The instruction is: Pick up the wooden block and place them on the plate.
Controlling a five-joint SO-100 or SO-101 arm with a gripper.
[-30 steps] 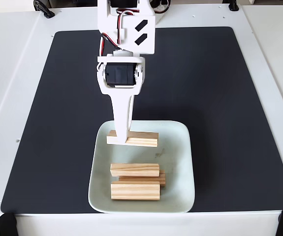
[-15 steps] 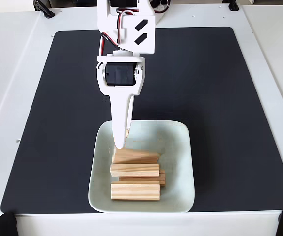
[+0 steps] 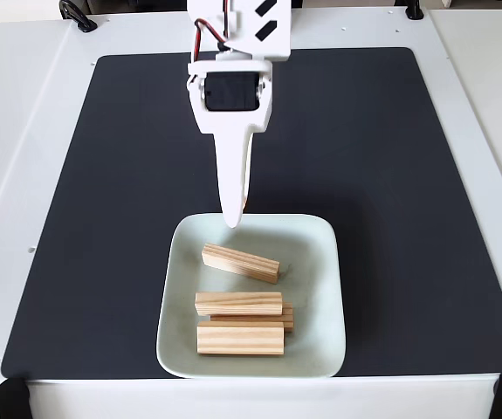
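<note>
Now that the last wooden block (image 3: 241, 263) has dropped askew onto the plate (image 3: 316, 262), my gripper (image 3: 233, 218) lifts away holding nothing; how far it is open I cannot tell, and the task looks finished

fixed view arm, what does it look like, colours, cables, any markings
The arm is white plastic. A black servo block sits in its wrist housing, with two slanted black slots above it. Red, black and white wires loop beside the housing. Its gripper tapers to one long white blade; the jaws look edge-on.
</note>
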